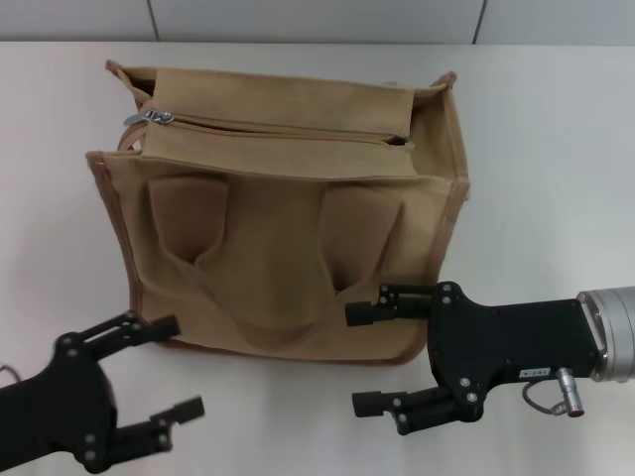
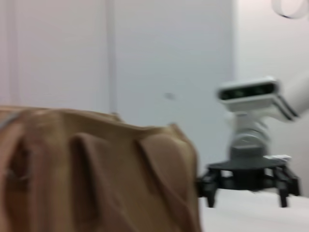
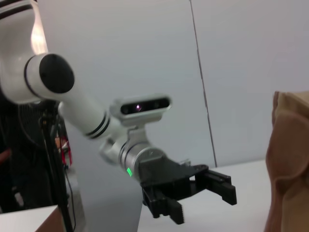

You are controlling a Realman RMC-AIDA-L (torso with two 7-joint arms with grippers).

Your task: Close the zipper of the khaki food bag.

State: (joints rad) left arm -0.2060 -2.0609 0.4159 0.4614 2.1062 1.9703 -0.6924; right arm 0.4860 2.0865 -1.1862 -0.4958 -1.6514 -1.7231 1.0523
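Note:
The khaki food bag (image 1: 283, 248) stands upright on the white table, its loop handle facing me. The zipper (image 1: 288, 130) runs along its top panel, and the silver pull (image 1: 149, 117) sits at its left end. My left gripper (image 1: 177, 367) is open and empty, low in front of the bag's left corner, apart from it. My right gripper (image 1: 359, 359) is open and empty, with its upper finger just at the bag's lower right front. The bag also shows in the left wrist view (image 2: 96, 169) and the right wrist view (image 3: 289, 159).
The white table (image 1: 556, 169) reaches around the bag to a pale wall behind. The left wrist view shows the right gripper (image 2: 246, 186) beyond the bag. The right wrist view shows the left gripper (image 3: 203, 203) and a dark stand (image 3: 53, 159) beside that arm.

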